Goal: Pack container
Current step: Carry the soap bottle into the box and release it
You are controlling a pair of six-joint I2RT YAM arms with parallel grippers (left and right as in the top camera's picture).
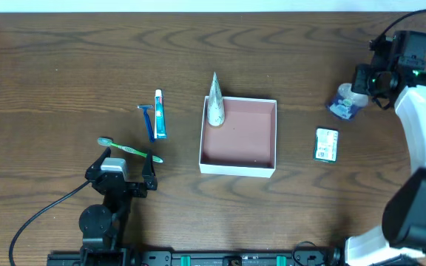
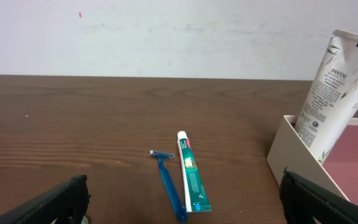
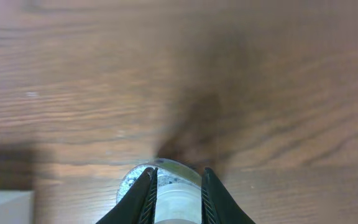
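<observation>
Container (image 1: 237, 169) mid-table. Tube (image 1: 214, 103) stands tilted in its far-left corner. Left of container: toothpaste (image 1: 160, 114) and razor (image 1: 150, 122) side by side, razor outermost; toothbrush (image 1: 129, 151) further left, nearer the front edge. Right of container: packet (image 1: 326, 144); bottle (image 1: 340, 109) behind it, toward the right edge.

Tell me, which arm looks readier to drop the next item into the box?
Right. Its tool is closed on the small bottle, so it looks ready to carry it to the container. The left tool stands open and empty near the toothbrush.
</observation>
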